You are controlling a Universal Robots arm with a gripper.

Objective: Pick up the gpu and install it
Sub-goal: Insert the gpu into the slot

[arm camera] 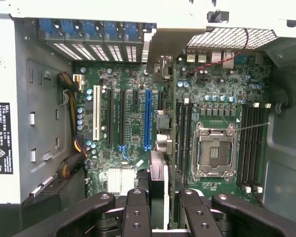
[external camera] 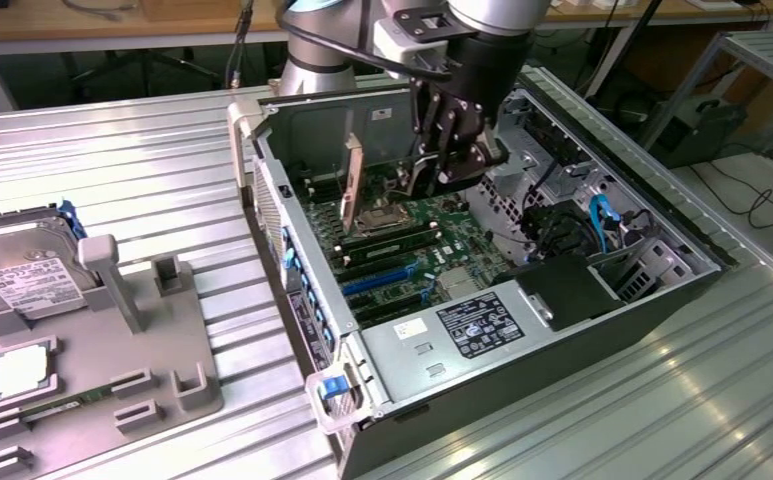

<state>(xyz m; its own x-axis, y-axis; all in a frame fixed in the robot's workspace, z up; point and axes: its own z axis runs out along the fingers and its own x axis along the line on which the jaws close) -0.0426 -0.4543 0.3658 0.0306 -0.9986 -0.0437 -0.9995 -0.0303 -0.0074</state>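
Note:
The gpu point(external camera: 355, 185) stands on edge inside the open computer case point(external camera: 400, 340), its pale bracket strip toward the case's rear wall. My gripper point(external camera: 448, 178) reaches down from above and is shut on the card's other end. In the wrist view the gpu point(arm camera: 160, 168) shows edge-on between the black fingers point(arm camera: 136, 212), running toward the rear slots. It lies between the blue slot point(arm camera: 148, 118) and the CPU socket point(arm camera: 214, 150). Whether its lower edge touches the motherboard point(arm camera: 128, 148) I cannot tell.
On the exterior view's left a grey fixture point(external camera: 106, 340) carries a silver hard drive point(external camera: 26, 275) and a slim green memory stick point(external camera: 73, 405). Inside the case are memory slots point(arm camera: 251, 143), a drive cage with blue cables point(external camera: 600, 225) and the power supply point(external camera: 473, 325).

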